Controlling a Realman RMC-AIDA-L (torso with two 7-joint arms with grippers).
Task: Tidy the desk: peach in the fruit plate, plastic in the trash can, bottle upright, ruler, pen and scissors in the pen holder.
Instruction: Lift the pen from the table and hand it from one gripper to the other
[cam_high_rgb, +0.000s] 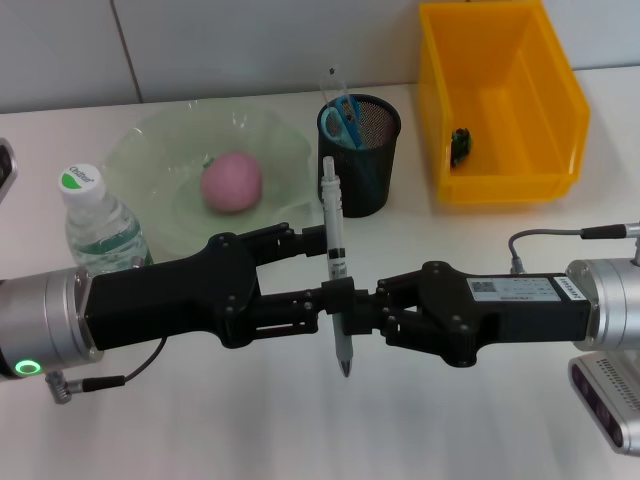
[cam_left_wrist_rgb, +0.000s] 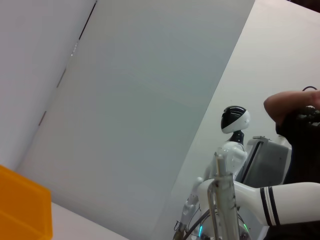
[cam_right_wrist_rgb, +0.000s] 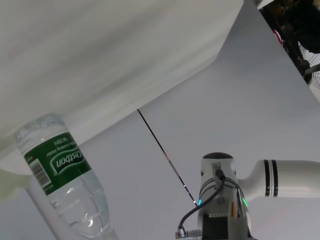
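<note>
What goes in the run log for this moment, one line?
stage: pen handover | left gripper: open | right gripper: shut on white-barrelled pen, held upright | black mesh pen holder: scissors in | pink peach: plated

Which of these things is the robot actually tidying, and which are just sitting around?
Part of the job: pen, held by the right gripper; pen holder with scissors; peach in the plate; upright bottle; yellow bin.

Just there: table, wall.
</note>
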